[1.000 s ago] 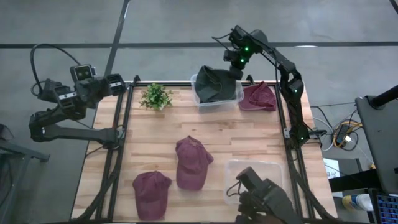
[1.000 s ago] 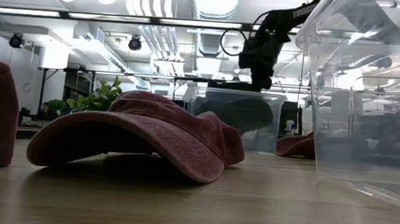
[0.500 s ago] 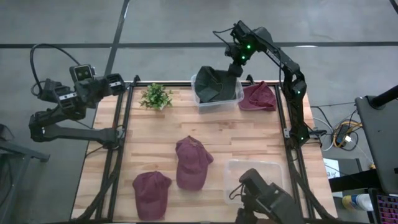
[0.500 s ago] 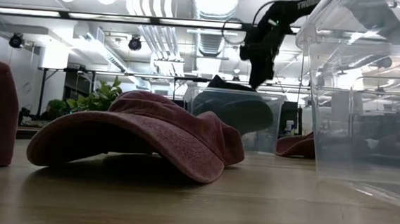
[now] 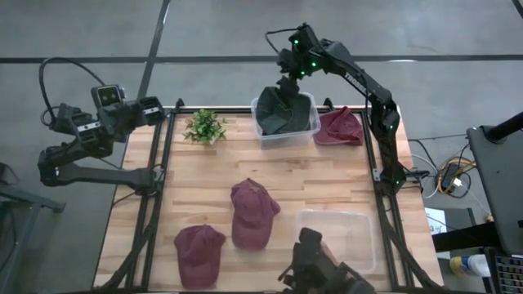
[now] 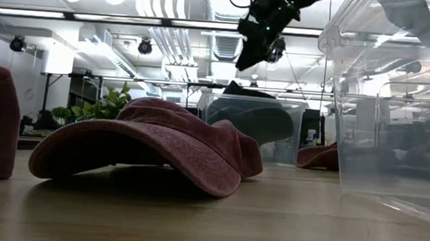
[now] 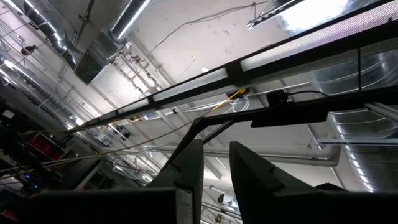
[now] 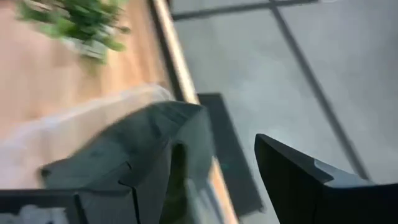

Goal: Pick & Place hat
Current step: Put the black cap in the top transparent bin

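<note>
A dark hat (image 5: 282, 113) is seen lying in the clear bin (image 5: 311, 129) just below the right claw (image 5: 286, 82), jaws wide and empty; that same dark hat is judged next for pickup.

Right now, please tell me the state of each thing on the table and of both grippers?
dark hat: lying in the far clear bin, released
right gripper: open, raised above that bin
left gripper: parked off the table's left edge
three maroon hats: loose on the table
near clear bin: empty
</note>
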`<state>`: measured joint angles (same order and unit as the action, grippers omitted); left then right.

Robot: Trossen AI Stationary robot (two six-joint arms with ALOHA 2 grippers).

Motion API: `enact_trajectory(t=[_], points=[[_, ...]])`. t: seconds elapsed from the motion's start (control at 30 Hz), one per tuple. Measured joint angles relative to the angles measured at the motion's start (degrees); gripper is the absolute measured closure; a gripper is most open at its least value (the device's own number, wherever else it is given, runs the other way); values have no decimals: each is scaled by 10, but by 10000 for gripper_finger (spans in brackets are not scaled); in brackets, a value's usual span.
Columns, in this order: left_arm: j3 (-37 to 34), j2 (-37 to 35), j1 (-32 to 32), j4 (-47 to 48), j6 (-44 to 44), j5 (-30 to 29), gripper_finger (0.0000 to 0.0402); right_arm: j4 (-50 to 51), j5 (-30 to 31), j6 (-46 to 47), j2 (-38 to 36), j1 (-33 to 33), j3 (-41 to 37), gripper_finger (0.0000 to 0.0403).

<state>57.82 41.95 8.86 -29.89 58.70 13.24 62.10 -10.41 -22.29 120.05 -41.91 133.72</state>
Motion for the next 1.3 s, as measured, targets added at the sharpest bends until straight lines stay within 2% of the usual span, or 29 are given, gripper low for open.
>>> enact_trajectory(t=[0.63, 0.8, 0.87, 0.97, 1.13, 1.3], points=[[0, 0, 0, 0, -1, 0, 330, -38, -35, 27, 1, 4, -120, 166], [0, 0, 0, 0, -3, 0, 330, -61, 23, 26, 1, 5, -151, 180], [0, 0, 0, 0, -3, 0, 330, -60, 33, 27, 1, 5, -156, 197], [0, 0, 0, 0, -3, 0, 330, -56, 34, 26, 1, 5, -152, 245], [0, 0, 0, 0, -4, 0, 330, -53, 36, 19, 1, 5, -126, 369], [0, 0, 0, 0, -4, 0, 330, -34, 36, 8, 1, 5, -88, 385]])
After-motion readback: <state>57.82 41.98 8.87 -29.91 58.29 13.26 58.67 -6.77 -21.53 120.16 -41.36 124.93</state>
